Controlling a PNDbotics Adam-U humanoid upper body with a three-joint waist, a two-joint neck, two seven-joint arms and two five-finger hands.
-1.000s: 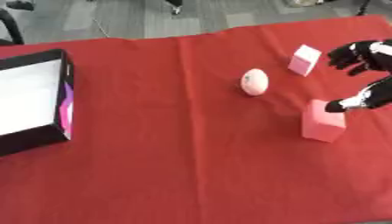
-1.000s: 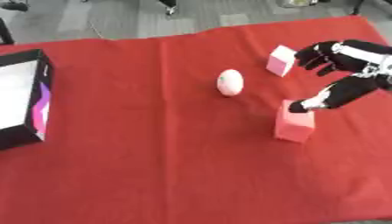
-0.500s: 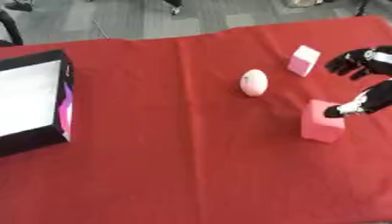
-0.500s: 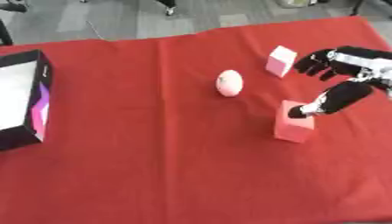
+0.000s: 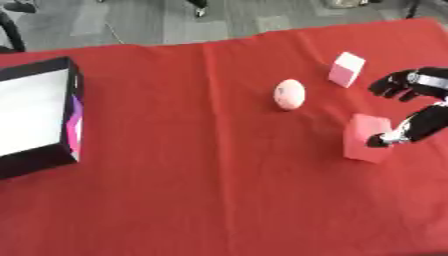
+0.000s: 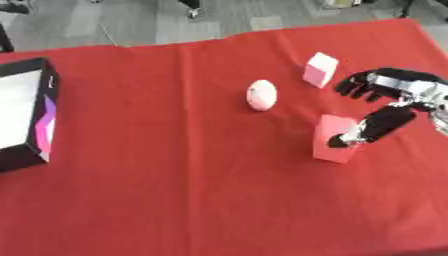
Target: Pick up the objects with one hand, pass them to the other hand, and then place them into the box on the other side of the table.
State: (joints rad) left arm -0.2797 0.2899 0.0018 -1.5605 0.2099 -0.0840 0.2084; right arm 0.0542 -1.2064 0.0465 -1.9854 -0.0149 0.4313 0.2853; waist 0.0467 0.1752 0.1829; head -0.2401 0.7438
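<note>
While your right hand sits over the pink block at the right side of the red cloth, its fingers are spread and its thumb reaches down onto the block's top right edge, so nothing is clamped yet. The fingers stand well up and away on the far side, closer to the pale pink cube than to the block you are after. Bring them down and toward you until they meet the block's far face, with the thumb opposite on the near face, then close across its width. The block sits flat on the cloth, but I would settle the thumb lower on a flat side, not on the corner, or it may roll out as you lift.

Keep clear of the pale cube just beyond your fingers and of the round white ball to the left; both lie apart from the block and should stay put.

Your left hand shows in neither view, so bring it up toward mid-table for the handover. The black box waits at the far left edge, open side up, well apart from everything here.
</note>
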